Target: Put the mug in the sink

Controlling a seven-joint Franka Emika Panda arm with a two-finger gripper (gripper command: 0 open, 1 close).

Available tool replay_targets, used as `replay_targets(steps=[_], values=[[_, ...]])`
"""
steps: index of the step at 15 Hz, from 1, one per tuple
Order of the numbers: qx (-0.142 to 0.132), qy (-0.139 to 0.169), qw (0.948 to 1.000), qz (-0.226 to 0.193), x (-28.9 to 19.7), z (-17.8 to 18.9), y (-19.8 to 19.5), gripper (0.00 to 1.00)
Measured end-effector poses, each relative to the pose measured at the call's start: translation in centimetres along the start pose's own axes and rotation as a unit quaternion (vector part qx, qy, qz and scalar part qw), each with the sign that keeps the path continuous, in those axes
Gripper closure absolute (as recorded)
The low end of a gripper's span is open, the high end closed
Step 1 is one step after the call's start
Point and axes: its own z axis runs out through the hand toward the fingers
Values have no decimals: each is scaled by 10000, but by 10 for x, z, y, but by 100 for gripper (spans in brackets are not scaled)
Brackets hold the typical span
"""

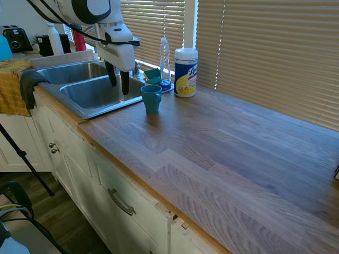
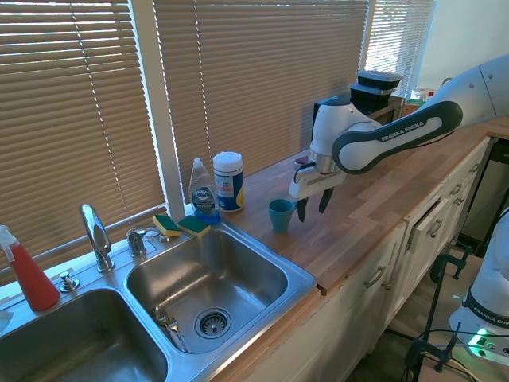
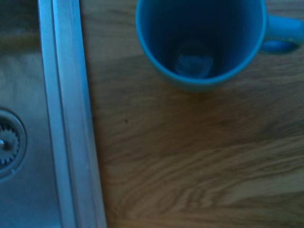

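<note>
Counting one mug upright on the counter, just beside the sink rim; I see one gripper hovering beside it, fingers apart, holding nothing. Two sponges lie behind the sink.

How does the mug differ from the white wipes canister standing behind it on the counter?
The mug is teal-blue and plain; the wipes canister is white with a yellow and blue label. The mug is much shorter than the canister. The mug is open-topped with a side handle and looks empty in the wrist view; the canister is capped. Both stand upright on the wooden counter beside the sink.
</note>
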Motion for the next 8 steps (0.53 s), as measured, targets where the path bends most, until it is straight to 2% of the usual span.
replay_targets(steps=[3, 8], values=[[142, 36, 9975, 690, 9, -6, -32, 0], [108, 235, 9865, 1620, 34, -4, -59, 0]])
